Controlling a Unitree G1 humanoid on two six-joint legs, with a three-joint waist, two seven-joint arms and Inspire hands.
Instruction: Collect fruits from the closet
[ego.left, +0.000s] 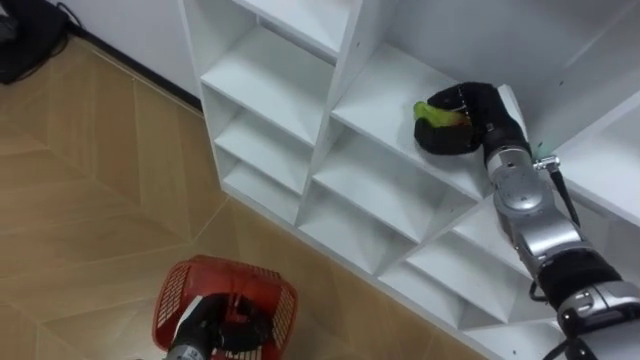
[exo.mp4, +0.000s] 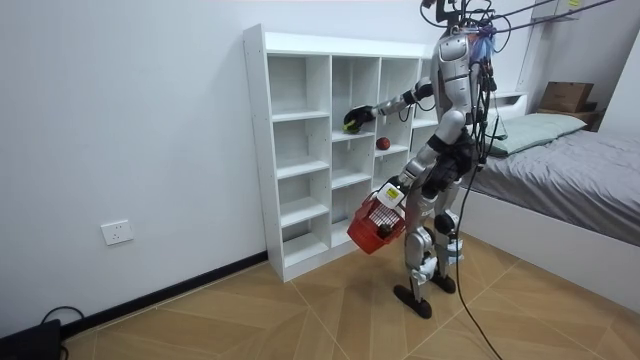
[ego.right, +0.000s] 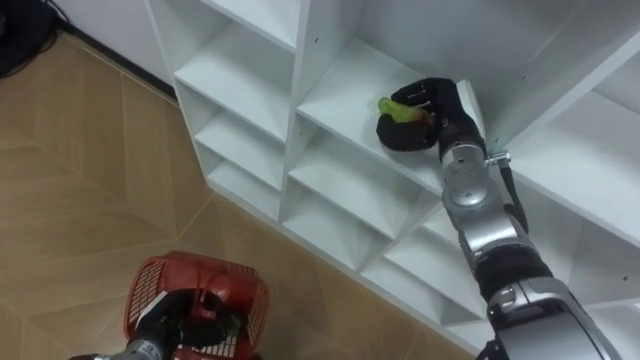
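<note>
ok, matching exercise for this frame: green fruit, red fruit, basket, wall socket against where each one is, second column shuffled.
Things
1. green fruit
2. red fruit
3. basket
4. wall socket

Places
A. hanging from the left hand, low by the robot's legs
B. low on the wall, to the room view's left of the shelves
C. inside a shelf compartment, in the right hand, fingers curled round it
D. lying alone on a shelf, to the room view's right of the right hand

Pairs: 1-C, 2-D, 3-A, 4-B
</note>
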